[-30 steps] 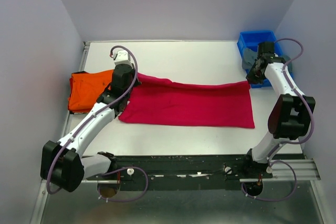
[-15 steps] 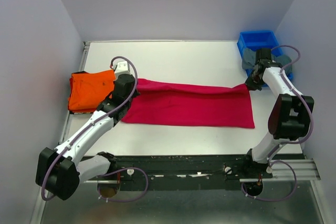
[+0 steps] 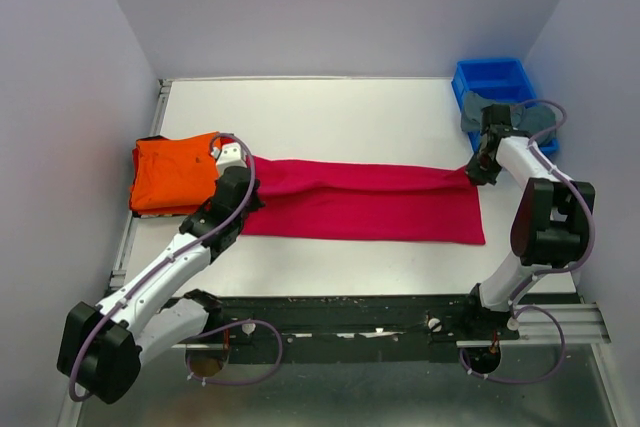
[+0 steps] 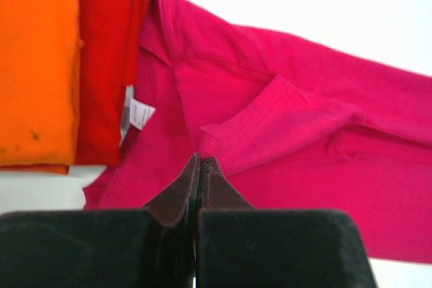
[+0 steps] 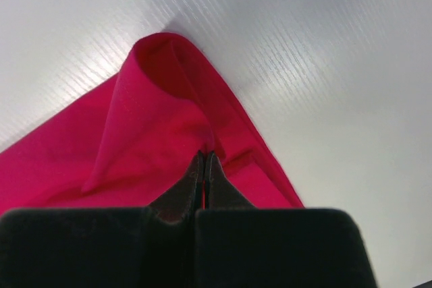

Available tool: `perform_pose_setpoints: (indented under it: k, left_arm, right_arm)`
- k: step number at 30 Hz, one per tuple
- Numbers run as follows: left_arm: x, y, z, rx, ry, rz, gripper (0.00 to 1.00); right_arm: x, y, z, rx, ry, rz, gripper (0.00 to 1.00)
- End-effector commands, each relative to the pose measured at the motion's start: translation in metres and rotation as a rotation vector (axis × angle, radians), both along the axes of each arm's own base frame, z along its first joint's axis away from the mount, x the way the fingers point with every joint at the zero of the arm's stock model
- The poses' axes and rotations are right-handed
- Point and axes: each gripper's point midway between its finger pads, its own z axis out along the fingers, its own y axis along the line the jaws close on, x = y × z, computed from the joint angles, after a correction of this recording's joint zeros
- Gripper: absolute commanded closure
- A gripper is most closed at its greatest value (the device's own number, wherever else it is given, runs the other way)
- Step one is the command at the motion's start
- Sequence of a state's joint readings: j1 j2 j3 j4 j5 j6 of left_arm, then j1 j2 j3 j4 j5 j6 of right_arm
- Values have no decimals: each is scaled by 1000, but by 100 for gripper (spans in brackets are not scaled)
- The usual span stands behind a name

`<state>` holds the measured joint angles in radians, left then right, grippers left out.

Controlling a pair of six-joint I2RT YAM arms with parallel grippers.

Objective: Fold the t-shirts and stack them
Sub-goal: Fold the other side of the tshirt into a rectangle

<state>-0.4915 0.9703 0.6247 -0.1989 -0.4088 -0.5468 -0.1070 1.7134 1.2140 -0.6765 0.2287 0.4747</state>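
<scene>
The pink shirt (image 3: pixel 370 202) lies stretched across the middle of the counter (image 3: pixel 350 112), from 9 o'clock to 3 o'clock. The left end effector (image 4: pixel 200 162) is pinched narrow on a fold of the shirt's 9 o'clock end, near the label (image 4: pixel 138 114). The right end effector (image 5: pixel 204 156) is pinched narrow on the raised corner at 3 o'clock. The orange shirt (image 3: pixel 172 169) lies folded on a red shirt (image 4: pixel 111 65) at the counter's 9 o'clock edge. A grey shirt (image 3: pixel 472 113) hangs over the blue bin (image 3: pixel 490 75) at 2 o'clock.
</scene>
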Motion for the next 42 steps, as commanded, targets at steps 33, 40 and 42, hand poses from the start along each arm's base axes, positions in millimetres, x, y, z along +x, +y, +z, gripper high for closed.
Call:
perform_pose_setpoints:
  k: [33,40,42]
  left_arm:
    - [-63,-11,-35,-123,148,-68,100]
    - [-67,-7,-41,-120,162,-51,100]
    - [-68,-9,-43,-131,167,-53,100]
  right_arm:
    - [20,-6,3,-16,-84,-5,52]
    - [32,-9,-19,-12,15,-10,61]
    - [30,-12,-27,-24,42,-20,62]
